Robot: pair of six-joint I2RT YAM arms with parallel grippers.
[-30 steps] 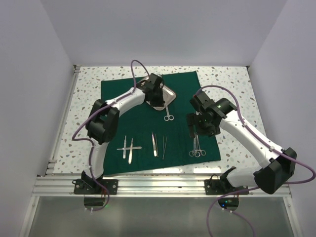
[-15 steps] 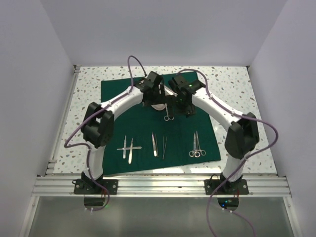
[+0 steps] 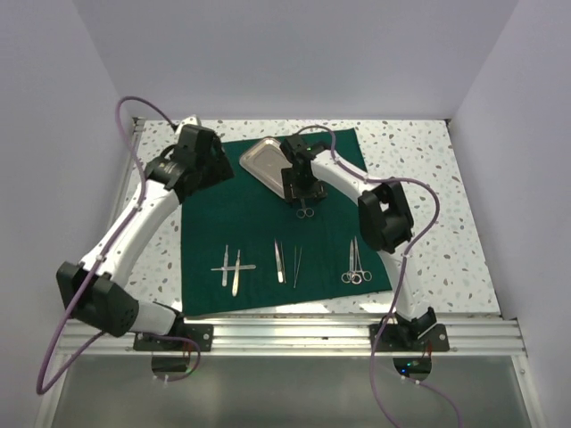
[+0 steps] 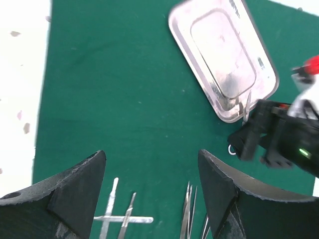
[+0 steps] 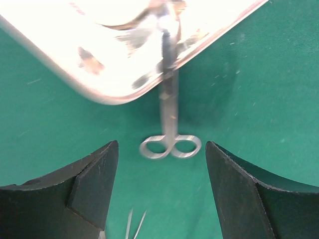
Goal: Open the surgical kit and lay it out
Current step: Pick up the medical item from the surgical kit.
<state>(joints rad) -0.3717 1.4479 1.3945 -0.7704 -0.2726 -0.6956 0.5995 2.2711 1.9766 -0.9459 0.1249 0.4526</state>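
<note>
**Kit opened; one instrument left at the tray.** The dark green cloth wrap (image 3: 259,223) of the surgical kit lay spread flat on the speckled white bench (image 3: 419,178). The shiny rectangular steel tray (image 3: 270,158) sat on its far part. Well to the near side of the tray, the slim silver scalpels (image 3: 232,267), the tweezers (image 3: 279,260) and the ring-handled clamps (image 3: 357,265) lay in a row. One pair of silver ring-handled scissors (image 5: 170,124) lay at the tray's near corner, blades across the rim and rings on the cloth just off the tray.

Your right hand (image 5: 160,145) stood over the scissors with its fingers (image 5: 84,194) spread, one on each side of the rings, pinching nothing. Your left hand (image 4: 152,159), also spread and empty, hung well to the left of the tray.

The step in hand appeared to be lifting that pair clear of the tray. To do it well, you needed to:

- centre the fingers on the shank, just on the tray side of the rings, not on the rings themselves;
- come down without catching the cloth;
- close squarely, so that the slim steel did not twist;
- rise straight until the blades cleared the rim, since a sideways drag would likely have shifted the tray.
</note>
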